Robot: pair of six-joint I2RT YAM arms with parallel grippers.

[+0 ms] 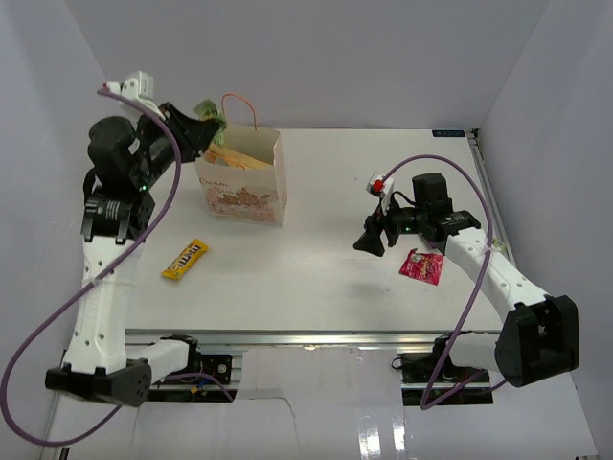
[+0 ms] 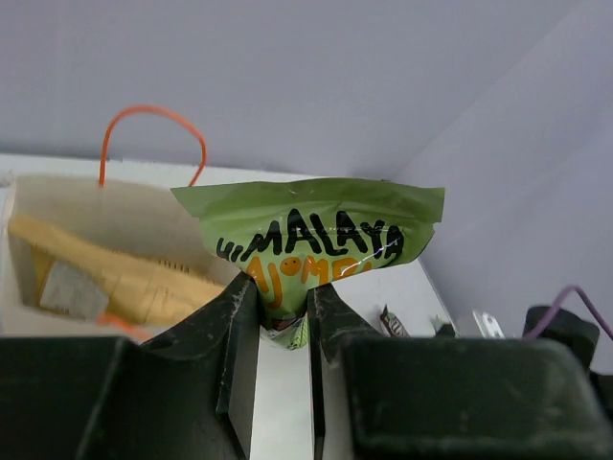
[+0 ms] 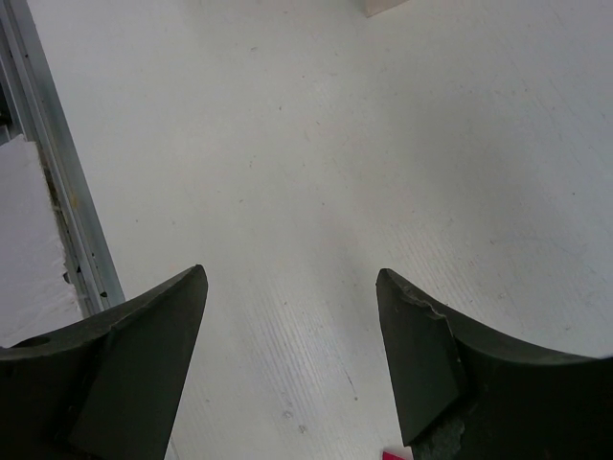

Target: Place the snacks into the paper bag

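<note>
Now | left claw (image 2: 283, 292) pinching green packet (image 2: 311, 235) by its lower edge, raised beside the rim of the paper bag (image 1: 244, 196), near tabletop (image 1: 316, 278) far-left corner | right claw (image 3: 289, 276) spread | risk: thin grip slips, or release off-centre drops packet outside bag.

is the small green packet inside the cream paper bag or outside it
Outside: the left gripper holds the small green packet aloft near the cream paper bag's open top.

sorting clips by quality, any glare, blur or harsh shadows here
Top external: even soft light, faint shadow on the white table under the right arm, glare only on the glossy floor. Left wrist: small green packet sharp, dark jaws softer. Right wrist: table crisp, jaws underexposed, no glare.
</note>
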